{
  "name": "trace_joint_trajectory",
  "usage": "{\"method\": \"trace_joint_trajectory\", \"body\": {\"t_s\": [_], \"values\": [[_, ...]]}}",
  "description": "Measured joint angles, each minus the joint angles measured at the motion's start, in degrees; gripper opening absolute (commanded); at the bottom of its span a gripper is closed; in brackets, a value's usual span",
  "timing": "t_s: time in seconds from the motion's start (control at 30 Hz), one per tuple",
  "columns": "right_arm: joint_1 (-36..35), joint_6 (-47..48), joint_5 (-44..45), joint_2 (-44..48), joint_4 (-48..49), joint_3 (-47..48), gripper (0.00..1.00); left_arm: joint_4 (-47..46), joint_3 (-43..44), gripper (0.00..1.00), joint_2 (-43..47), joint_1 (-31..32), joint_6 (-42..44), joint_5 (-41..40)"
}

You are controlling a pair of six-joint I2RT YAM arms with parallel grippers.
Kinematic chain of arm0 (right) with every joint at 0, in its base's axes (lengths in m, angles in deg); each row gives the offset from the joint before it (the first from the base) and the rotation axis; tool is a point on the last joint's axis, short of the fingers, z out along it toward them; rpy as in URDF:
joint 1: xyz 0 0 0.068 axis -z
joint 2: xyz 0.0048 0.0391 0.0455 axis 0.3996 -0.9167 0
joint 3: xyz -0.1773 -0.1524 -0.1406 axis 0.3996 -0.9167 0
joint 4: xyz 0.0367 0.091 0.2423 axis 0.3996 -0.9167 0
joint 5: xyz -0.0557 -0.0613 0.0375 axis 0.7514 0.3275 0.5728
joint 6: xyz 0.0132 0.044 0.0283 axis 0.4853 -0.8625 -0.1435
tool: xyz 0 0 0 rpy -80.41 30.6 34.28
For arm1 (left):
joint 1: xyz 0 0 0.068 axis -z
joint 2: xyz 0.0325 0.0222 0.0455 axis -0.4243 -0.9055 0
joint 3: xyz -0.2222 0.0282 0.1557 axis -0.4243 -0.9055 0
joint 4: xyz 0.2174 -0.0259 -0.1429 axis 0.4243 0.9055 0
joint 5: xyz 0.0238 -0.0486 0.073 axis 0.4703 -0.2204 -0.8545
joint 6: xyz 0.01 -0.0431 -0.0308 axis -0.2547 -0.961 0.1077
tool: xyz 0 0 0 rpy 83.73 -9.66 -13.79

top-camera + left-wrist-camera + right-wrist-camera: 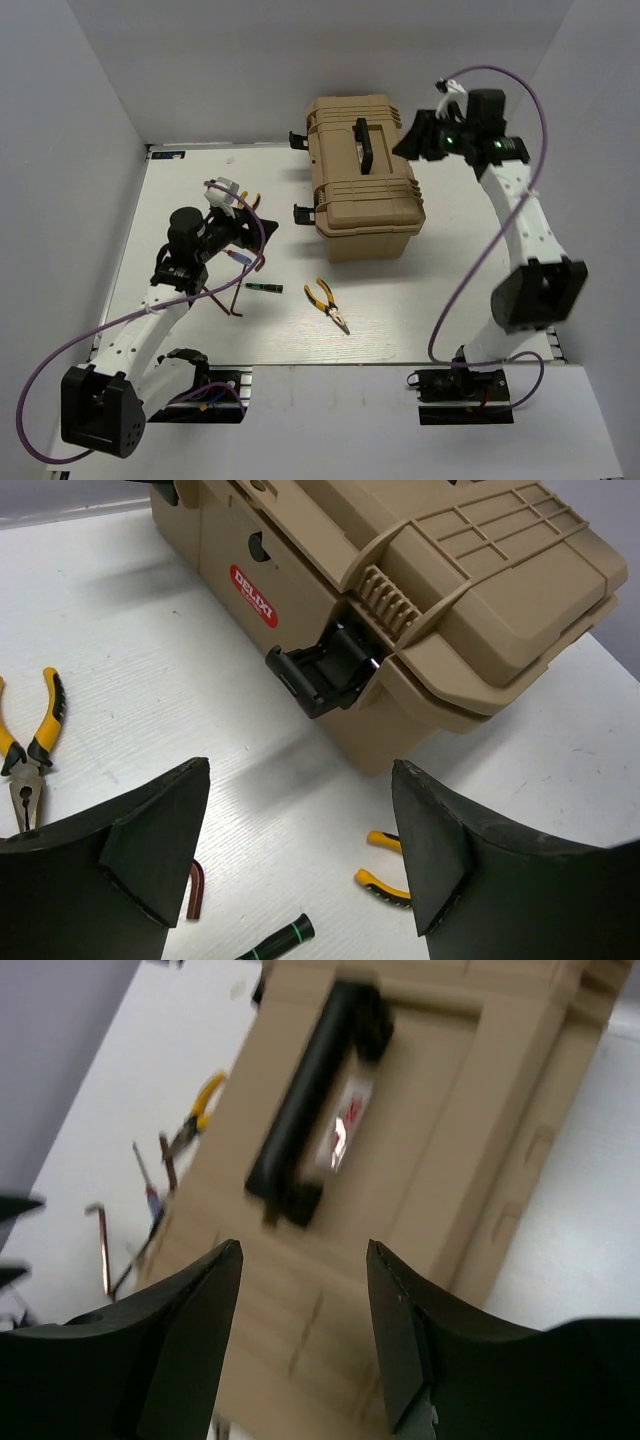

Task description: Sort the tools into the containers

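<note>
Lying loose on the white table [390, 315], every tool is still outside the box: one pair of yellow-and-black pliers [328, 306] sits near the middle of the table, just on the near side of the tan toolbox [365, 190]. A short black-green stick tool [263, 287] lies to the left of it, a dark reddish hex key [241, 300] just left of that, and a small blue-red screwdriver [240, 259] a little farther back. A second pair of pliers [385, 872] lies close under the left gripper [300, 772] (both the handles and jaws show in its wrist view). The toolbox stands at the far middle of the table with its lid down, a black carry handle [315, 1100] on top, a black latch [325, 672] on its left side and a red DELIXI label [253, 595] on that same side. The left gripper hovers over the left part of the table facing that latch, fingers spread wide with nothing between them. The right gripper [303, 1250] hangs high over the far right of the toolbox, fingers parted and empty, looking down on the lid.
</note>
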Motion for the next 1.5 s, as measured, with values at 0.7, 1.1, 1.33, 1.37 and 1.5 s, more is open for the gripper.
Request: {"method": "trace_joint_trajectory", "body": {"t_s": [0.7, 1.1, 1.33, 1.37, 1.5], "values": [[-12.92, -5.57, 23.12, -24.65, -0.22, 23.19, 0.67, 1.33, 0.24, 0.84, -2.99, 0.0, 2.01, 0.13], [-20.68, 0.0, 42.58, -25.27, -0.31, 23.21, 0.2, 1.38, 0.28, 0.84, -2.99, 0.0, 2.36, 0.15], [-22.51, 2.32, 48.06, -25.33, -0.46, 23.28, 0.0, 1.38, 0.31, 0.84, -2.99, 0.0, 2.34, 0.5], [-22.56, 2.32, 48.17, -25.4, -0.57, 23.41, 0.0, 1.38, 0.31, 0.84, -2.99, 0.0, 2.34, 0.59], [-22.49, 1.92, 47.95, -25.66, -1.79, 24.65, 0.0, 1.05, 0.35, 0.82, -3.61, 0.0, 1.66, 1.07]]}}
